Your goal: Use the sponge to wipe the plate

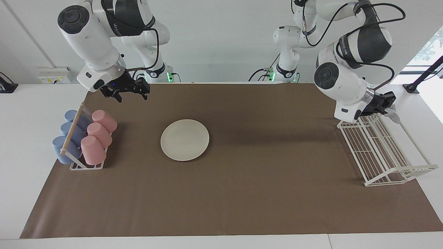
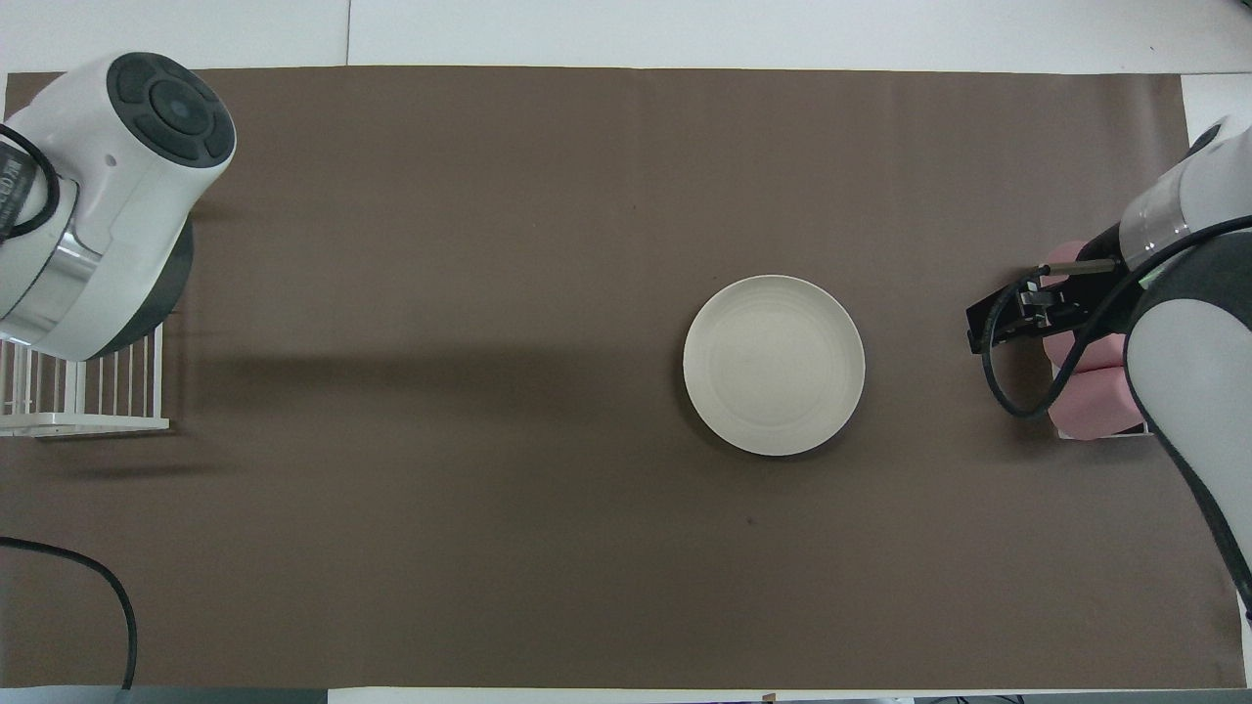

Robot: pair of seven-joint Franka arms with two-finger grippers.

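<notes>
Sponge (image 1: 393,116) pinched in left end effector (image 1: 387,108), over rack (image 1: 384,152)

One camera is looking from high across the table, facing both robots. The other is looking steeply down from above their end. Both are taking in the brown mat (image 1: 242,193) and plate (image 1: 184,139).

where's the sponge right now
In the facing view the small silvery-white sponge is pinched in the shut left gripper, up over the white wire rack at the left arm's end of the table.
</notes>
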